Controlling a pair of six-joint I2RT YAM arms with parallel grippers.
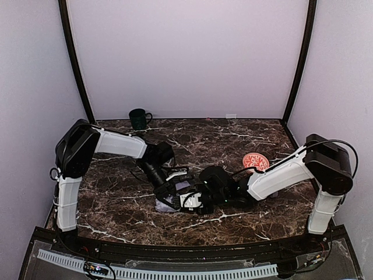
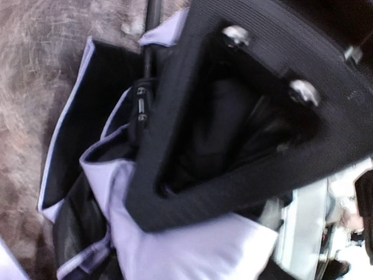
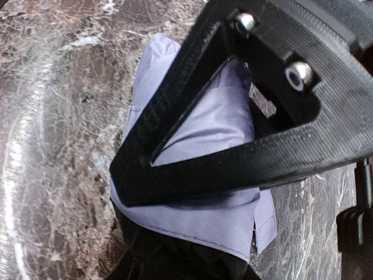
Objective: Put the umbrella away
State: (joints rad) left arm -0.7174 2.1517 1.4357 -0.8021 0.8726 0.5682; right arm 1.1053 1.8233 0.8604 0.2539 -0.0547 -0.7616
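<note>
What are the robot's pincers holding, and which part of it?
The left pincer and right pincer both press on the folded fabric of the umbrella. Each pincer's other side is hidden, so a real pinch cannot be told.

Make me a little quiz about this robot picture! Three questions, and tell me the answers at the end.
1. True or false: the green mug stands at the far edge of the table.
2. What colour is the outside fabric of the umbrella? A) red B) pale lavender C) green
3. Fill in: the red-patterned bowl lies on the table's ____ side (left or right).
Key: 1 true; 2 B; 3 right.
</note>
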